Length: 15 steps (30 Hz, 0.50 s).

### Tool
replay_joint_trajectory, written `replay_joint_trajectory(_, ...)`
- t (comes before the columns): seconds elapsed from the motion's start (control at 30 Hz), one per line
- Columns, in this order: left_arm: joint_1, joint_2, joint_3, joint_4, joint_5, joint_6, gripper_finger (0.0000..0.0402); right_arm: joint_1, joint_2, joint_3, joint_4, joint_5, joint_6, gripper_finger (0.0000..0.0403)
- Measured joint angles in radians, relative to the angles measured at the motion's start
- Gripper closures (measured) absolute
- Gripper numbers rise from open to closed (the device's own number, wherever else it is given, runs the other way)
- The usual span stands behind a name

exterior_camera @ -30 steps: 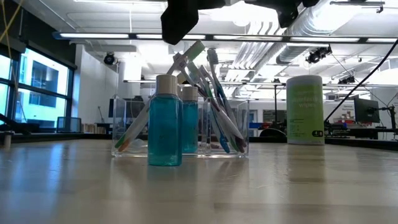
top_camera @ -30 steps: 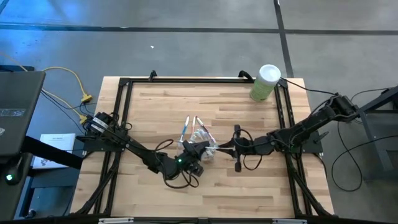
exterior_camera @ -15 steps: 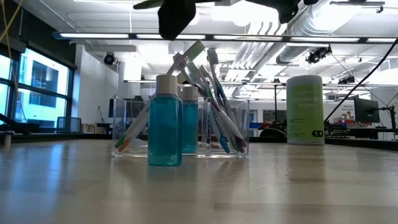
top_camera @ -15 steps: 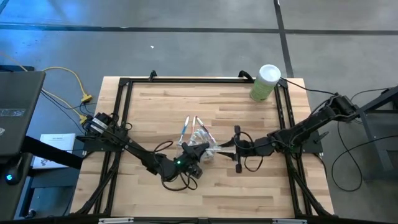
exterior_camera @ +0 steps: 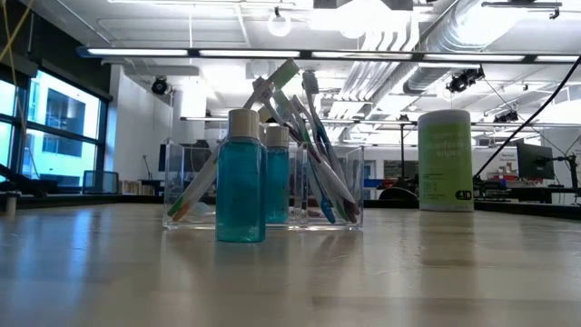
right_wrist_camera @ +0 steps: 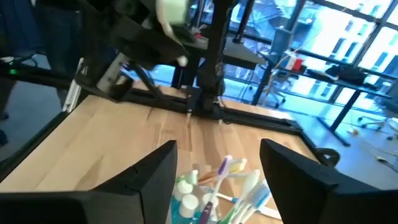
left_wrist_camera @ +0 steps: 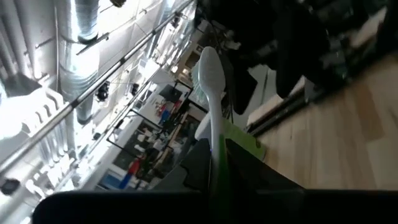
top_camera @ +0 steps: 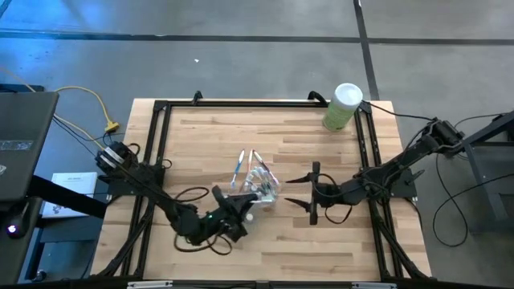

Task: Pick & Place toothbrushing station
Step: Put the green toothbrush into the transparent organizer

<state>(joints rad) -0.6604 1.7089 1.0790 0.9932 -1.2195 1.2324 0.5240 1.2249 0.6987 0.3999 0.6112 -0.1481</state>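
Gripping toothbrush (left_wrist_camera: pixel 211 93), left claw (top_camera: pixel 238 210) shut.

Green canister (top_camera: pixel 344 107) with white lid: upright at the far corner of the wooden surface (top_camera: pixel 209 136), well apart from the right hand (top_camera: pixel 299 192), beyond it and off to its outer side; also in the low view (exterior_camera: pixel 445 161). Yellow cable (top_camera: pixel 87 99): on the grey floor, far out past the left hand (top_camera: pixel 245 207). Laptop (top_camera: pixel 22 144): farther out still on that side. White paper sheet (top_camera: pixel 71 193): just beside the laptop.
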Motion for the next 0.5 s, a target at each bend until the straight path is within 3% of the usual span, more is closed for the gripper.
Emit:
replay_joint_trajectory(0.33, -0.028, -0.116, -0.002, -0.079, -0.018, -0.047, 0.0379, 0.02, -0.012, 0.0, -0.008, 0.036, -0.006, 0.0197)
replay_joint_trajectory(0.43, -0.006, -0.192, -0.002, -0.226, 0.004, -0.123, 0.0379, 0.02, -0.012, 0.0, -0.01, 0.048, -0.006, 0.0202)
replay_joint_trajectory(0.5, 0.018, -0.261, -0.002, -0.412, 0.067, -0.266, 0.0379, 0.02, -0.012, 0.0, -0.008, 0.05, -0.005, 0.0204)
